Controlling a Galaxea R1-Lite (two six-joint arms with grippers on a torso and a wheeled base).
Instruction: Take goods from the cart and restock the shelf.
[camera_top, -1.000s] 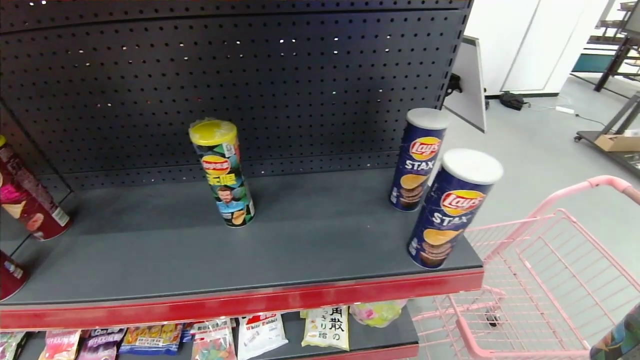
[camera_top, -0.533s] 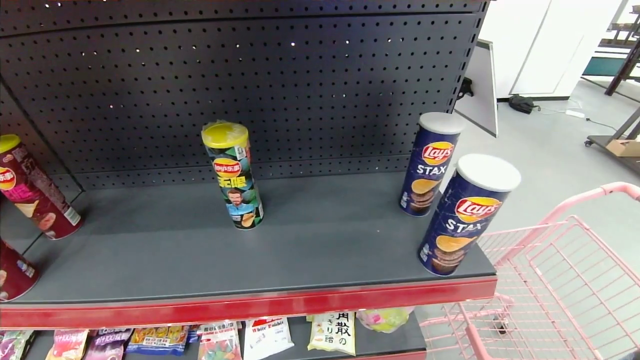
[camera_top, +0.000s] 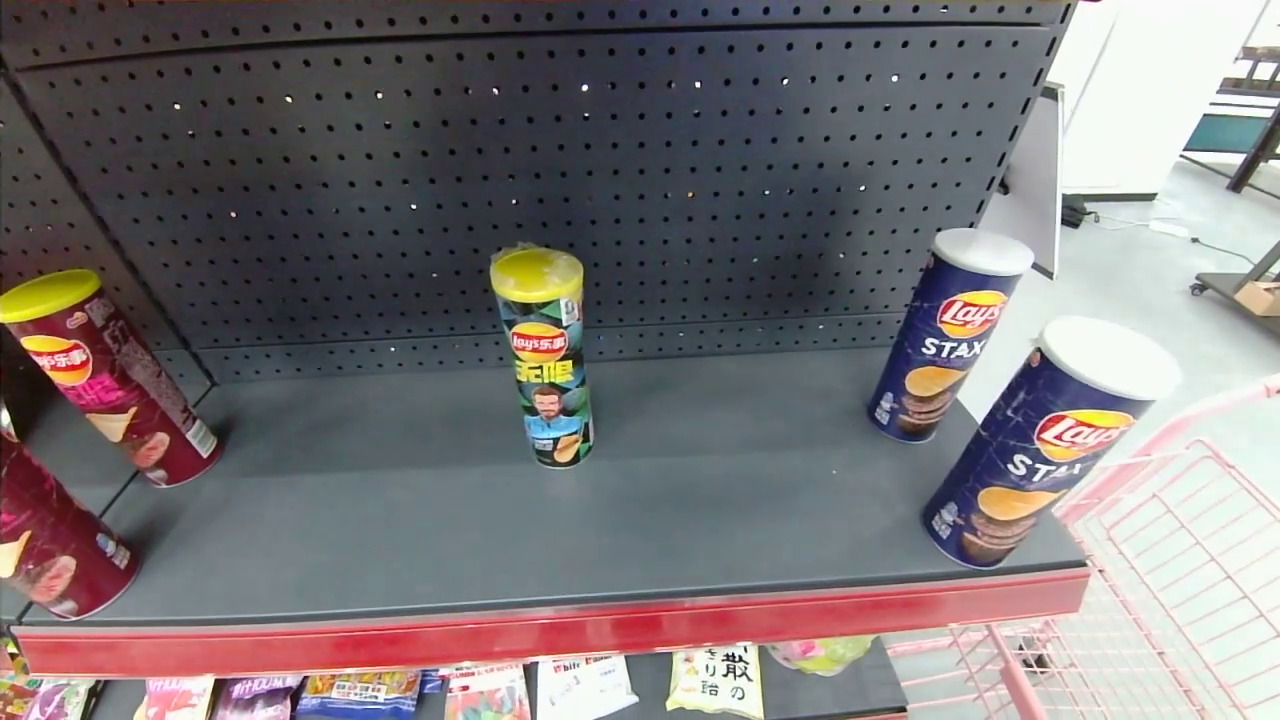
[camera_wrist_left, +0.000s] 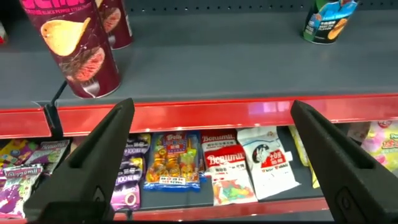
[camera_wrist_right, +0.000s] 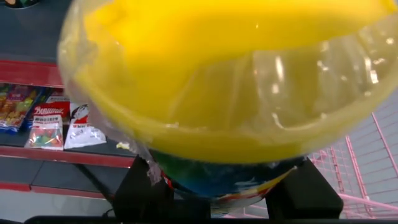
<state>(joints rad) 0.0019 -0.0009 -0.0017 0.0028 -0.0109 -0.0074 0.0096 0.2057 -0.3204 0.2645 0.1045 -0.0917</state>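
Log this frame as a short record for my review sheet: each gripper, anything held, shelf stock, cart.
left gripper: open, holding nothing, facing the shelf's red front edge
right gripper: shut on yellow-lidded can
shelf: green can at middle; two blue cans at right; two maroon cans at left
cart: pink, right of shelf
lower shelf: snack bags

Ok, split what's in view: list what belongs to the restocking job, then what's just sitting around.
Job: held yellow-lidded can, right claw gripping it, open left claw, grey shelf, pink cart.

Just there: standing yellow-lidded can, rear blue can, front blue can, maroon cans, snack bags on the lower shelf.
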